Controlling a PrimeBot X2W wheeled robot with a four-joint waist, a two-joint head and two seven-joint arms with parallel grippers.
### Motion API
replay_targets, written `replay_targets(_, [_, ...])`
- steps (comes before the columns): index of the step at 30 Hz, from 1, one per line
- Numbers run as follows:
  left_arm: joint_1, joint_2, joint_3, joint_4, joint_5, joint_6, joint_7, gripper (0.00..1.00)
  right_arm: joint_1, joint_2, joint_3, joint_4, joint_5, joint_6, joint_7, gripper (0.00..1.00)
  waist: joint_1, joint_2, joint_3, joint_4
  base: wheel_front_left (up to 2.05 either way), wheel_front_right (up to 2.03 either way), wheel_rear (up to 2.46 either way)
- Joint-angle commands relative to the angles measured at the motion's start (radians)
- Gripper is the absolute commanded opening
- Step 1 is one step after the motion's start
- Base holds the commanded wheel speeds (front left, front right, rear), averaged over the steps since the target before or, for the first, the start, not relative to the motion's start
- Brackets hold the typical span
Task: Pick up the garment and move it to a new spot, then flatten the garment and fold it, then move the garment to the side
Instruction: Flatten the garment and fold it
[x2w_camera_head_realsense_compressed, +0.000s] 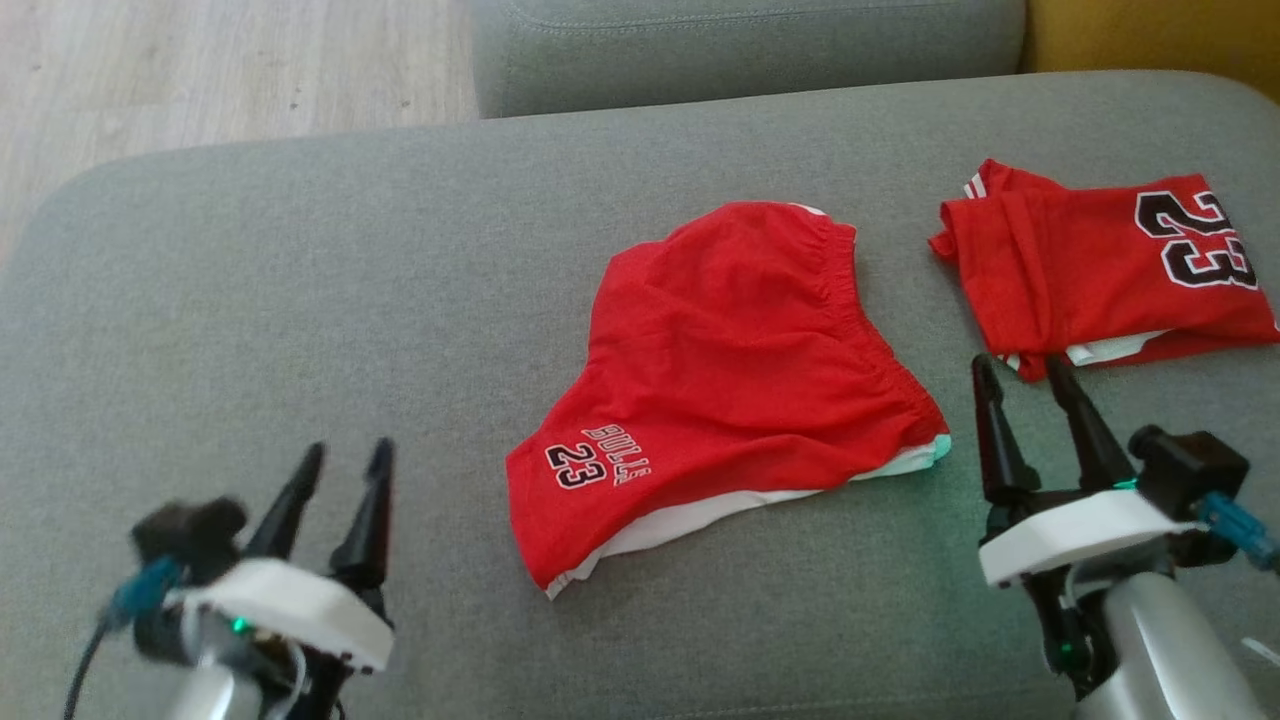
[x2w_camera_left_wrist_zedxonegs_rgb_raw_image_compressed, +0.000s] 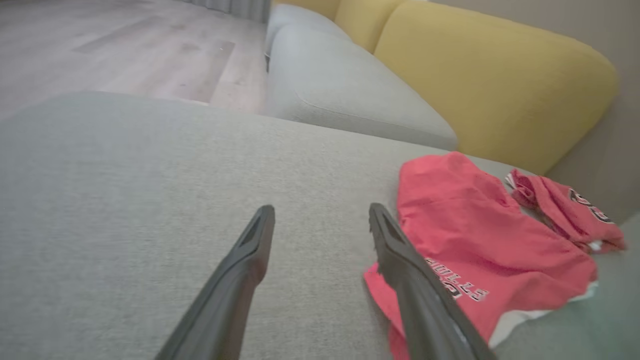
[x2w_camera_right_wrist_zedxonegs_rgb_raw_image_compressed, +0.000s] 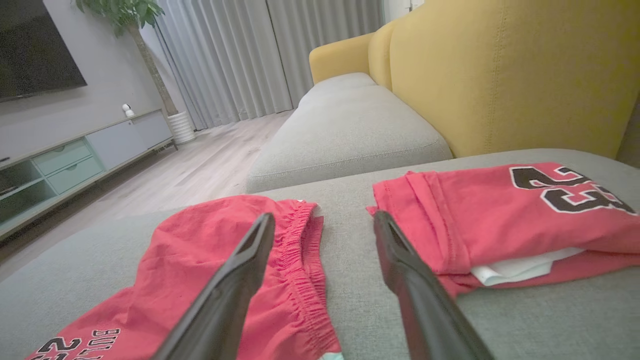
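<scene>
Head view: a pair of red shorts (x2w_camera_head_realsense_compressed: 730, 370) lies spread flat at the middle of a grey sofa cushion (x2w_camera_head_realsense_compressed: 300, 300), waistband toward 2 o'clock, with "BULLS 23" printed on the leg toward 7 o'clock and a white lining showing along the lower hem. A folded red jersey (x2w_camera_head_realsense_compressed: 1100, 275) bearing the number 23 lies at 2 o'clock, apart from the shorts, with bare cushion between them. The left hand (x2w_camera_head_realsense_compressed: 350, 450) sits at 8 o'clock, well clear of the shorts, fingers parted and holding nothing. The right hand (x2w_camera_head_realsense_compressed: 1020, 365) sits at 4 o'clock, fingers spread and empty, its tips just beside the lower edge of the jersey; contact cannot be confirmed. Wood floor (x2w_camera_head_realsense_compressed: 200, 70) shows at 11 o'clock. Left wrist view: the left hand (x2w_camera_left_wrist_zedxonegs_rgb_raw_image_compressed: 321, 210) is open above bare cushion (x2w_camera_left_wrist_zedxonegs_rgb_raw_image_compressed: 125, 190). The shorts (x2w_camera_left_wrist_zedxonegs_rgb_raw_image_compressed: 475, 235) lie at 4 o'clock, partly behind the right-side finger, and the jersey (x2w_camera_left_wrist_zedxonegs_rgb_raw_image_compressed: 560, 210) lies beyond them at 3 o'clock. A yellow backrest (x2w_camera_left_wrist_zedxonegs_rgb_raw_image_compressed: 500, 85) stands at 1 o'clock and floor (x2w_camera_left_wrist_zedxonegs_rgb_raw_image_compressed: 125, 45) at 11 o'clock. Right wrist view: the right hand (x2w_camera_right_wrist_zedxonegs_rgb_raw_image_compressed: 324, 217) is open and empty over the strip of cushion (x2w_camera_right_wrist_zedxonegs_rgb_raw_image_compressed: 345, 280) between the two items. The shorts (x2w_camera_right_wrist_zedxonegs_rgb_raw_image_compressed: 200, 260) lie at 8 o'clock, the gathered waistband next to the left-side finger, and the jersey (x2w_camera_right_wrist_zedxonegs_rgb_raw_image_compressed: 500, 215) lies at 3 o'clock. A yellow backrest (x2w_camera_right_wrist_zedxonegs_rgb_raw_image_compressed: 500, 75) rises at 1 o'clock, curtains (x2w_camera_right_wrist_zedxonegs_rgb_raw_image_compressed: 240, 60) hang at 11 o'clock, and a low cabinet (x2w_camera_right_wrist_zedxonegs_rgb_raw_image_compressed: 75, 160) stands at 9 o'clock.
</scene>
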Motion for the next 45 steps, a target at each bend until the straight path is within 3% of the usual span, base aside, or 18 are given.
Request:
replay_targets(1, [-0.075,0.036,0.025,-0.039,-0.016,-0.023,0.035,1.00,-0.007,-0.001,0.007,-0.042,-0.008,-0.001,0.005,1.00,0.0000,0.0000,0.001,-0.001,0.00,0.00,0.00])
replay_targets(4, [-0.142,0.084,-0.016,-0.035,-0.067,-0.085,0.217,1.00,-0.012,-0.002,-0.007,-0.062,-0.020,-0.001,0.019,1.00,0.0000,0.0000,0.011,-0.010,0.00,0.00,0.00])
replay_targets(9, [-0.347,0.195,-0.121,0.004,-0.194,-0.162,0.663,1.00,-0.038,0.007,-0.006,-0.091,-0.032,-0.001,0.036,1.00,0.0000,0.0000,0.041,-0.050,0.00,0.00,0.00])
replay_targets(14, [-0.478,0.212,-0.181,0.112,-0.301,-0.177,0.859,1.00,-0.060,0.021,0.016,-0.091,-0.028,-0.001,0.037,1.00,0.0000,0.0000,0.067,-0.106,0.00,0.00,0.00])
replay_targets(18, [-0.550,0.229,-0.236,0.188,-0.330,-0.179,0.931,1.00,-0.077,0.023,0.024,-0.085,-0.028,-0.001,0.033,1.00,0.0000,0.0000,0.089,-0.149,0.00,0.00,0.00])
replay_targets(27, [-0.620,0.241,-0.360,0.286,-0.406,-0.180,0.963,1.00,-0.100,0.031,0.044,-0.063,-0.022,-0.001,0.020,1.00,0.0000,0.0000,0.115,-0.212,0.00,0.00,0.00])
replay_targets(28, [-0.624,0.244,-0.371,0.291,-0.414,-0.180,0.962,0.48,-0.101,0.031,0.045,-0.059,-0.021,-0.001,0.018,1.00,0.0000,0.0000,0.115,-0.215,0.00,0.00,0.00])
replay_targets(29, [-0.624,0.244,-0.371,0.291,-0.414,-0.180,0.962,0.48,-0.101,0.031,0.045,-0.059,-0.021,-0.001,0.018,1.00,0.0000,0.0000,0.115,-0.215,0.00,0.00,0.00])
replay_targets(30, [-0.629,0.249,-0.382,0.295,-0.417,-0.180,0.955,0.15,-0.101,0.031,0.045,-0.056,-0.021,-0.001,0.016,1.00,0.0000,0.0000,0.115,-0.216,0.00,0.00,0.00])
replay_targets(31, [-0.634,0.255,-0.388,0.303,-0.417,-0.180,0.945,0.00,-0.100,0.030,0.045,-0.054,-0.021,-0.001,0.015,1.00,0.0000,0.0000,0.115,-0.217,0.00,0.00,0.00])
replay_targets(45, [-0.752,0.343,-0.416,0.420,-0.440,-0.180,0.852,0.00,-0.105,0.018,0.050,-0.055,-0.022,-0.001,0.028,1.00,0.0000,0.0000,0.114,-0.190,0.00,0.00,0.00])
